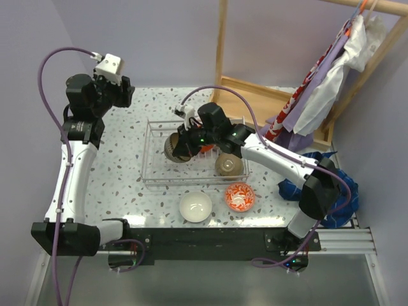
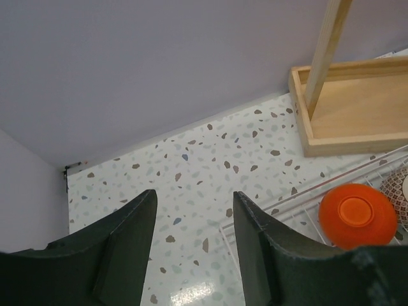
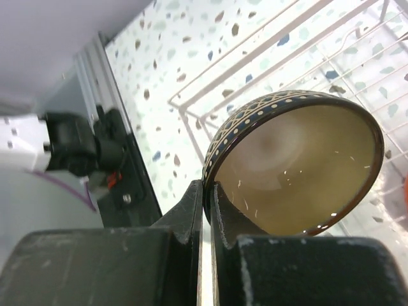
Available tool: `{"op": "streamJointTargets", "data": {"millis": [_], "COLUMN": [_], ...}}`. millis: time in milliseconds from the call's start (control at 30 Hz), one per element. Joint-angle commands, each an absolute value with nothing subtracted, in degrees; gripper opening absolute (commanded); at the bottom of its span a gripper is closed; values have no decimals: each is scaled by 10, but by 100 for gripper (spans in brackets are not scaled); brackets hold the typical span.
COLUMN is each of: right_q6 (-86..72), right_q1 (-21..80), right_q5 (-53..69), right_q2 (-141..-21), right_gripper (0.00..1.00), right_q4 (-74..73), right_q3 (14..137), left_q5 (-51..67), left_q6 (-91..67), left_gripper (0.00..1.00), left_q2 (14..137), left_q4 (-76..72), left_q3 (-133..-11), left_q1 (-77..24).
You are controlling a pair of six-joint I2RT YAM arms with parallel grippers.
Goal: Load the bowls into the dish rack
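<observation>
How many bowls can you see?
5: a dark-rimmed bowl in the right gripper over the dish rack; orange bowl and tan bowl inside it; white bowl and red-patterned bowl on the table nearby. Others may hide under the arm.

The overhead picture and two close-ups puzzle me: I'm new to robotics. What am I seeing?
A left arm and a right arm, both robotic, are bolted at the near edge of a speckled table. The overhead picture looks down from behind them; each close-up comes from a camera on one wrist. The right gripper pinches the rim of a tan-brown bowl over the wire dish rack, which holds an upside-down orange bowl and an olive bowl. A white bowl and a red-patterned bowl sit on the table in front of it. The left gripper is open and empty, above the far left of the table.
</observation>
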State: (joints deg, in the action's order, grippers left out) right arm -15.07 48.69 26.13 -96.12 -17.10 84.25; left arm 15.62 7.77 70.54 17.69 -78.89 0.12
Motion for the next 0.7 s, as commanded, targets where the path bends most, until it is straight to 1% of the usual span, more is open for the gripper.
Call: {"op": "streamJointTargets", "data": {"millis": [0, 67, 167, 233, 267, 300, 333, 467, 667], "right_q6": [-325, -386, -423, -438, -459, -470, -480, -532, -543], "right_q1": [471, 464, 462, 459, 454, 453, 452, 445, 443], "right_q5": [269, 267, 267, 279, 283, 289, 302, 324, 321], "right_q2": [-949, -960, -967, -969, -972, -976, -985, -1004, -1027], "right_gripper": [0, 0, 0, 0, 0, 0, 0, 0, 0], "right_q4": [128, 195, 270, 294, 316, 331, 352, 396, 425], "right_q3": [807, 782, 739, 723, 712, 708, 706, 680, 654], "left_q5": [89, 97, 91, 91, 97, 106, 117, 154, 169], "left_q6": [102, 108, 134, 141, 142, 140, 139, 126, 124], "left_gripper": [54, 53, 47, 37, 16, 5, 0, 0, 0], "left_q2": [702, 704, 709, 708, 708, 708, 707, 708, 723], "left_q4": [190, 206, 217, 219, 221, 223, 224, 212, 214], "left_q3": [-803, -801, -784, -761, -755, -745, -738, -706, -678], "left_q1": [-33, -33, -33, -33, -33, -33, -33, -34, -41]}}
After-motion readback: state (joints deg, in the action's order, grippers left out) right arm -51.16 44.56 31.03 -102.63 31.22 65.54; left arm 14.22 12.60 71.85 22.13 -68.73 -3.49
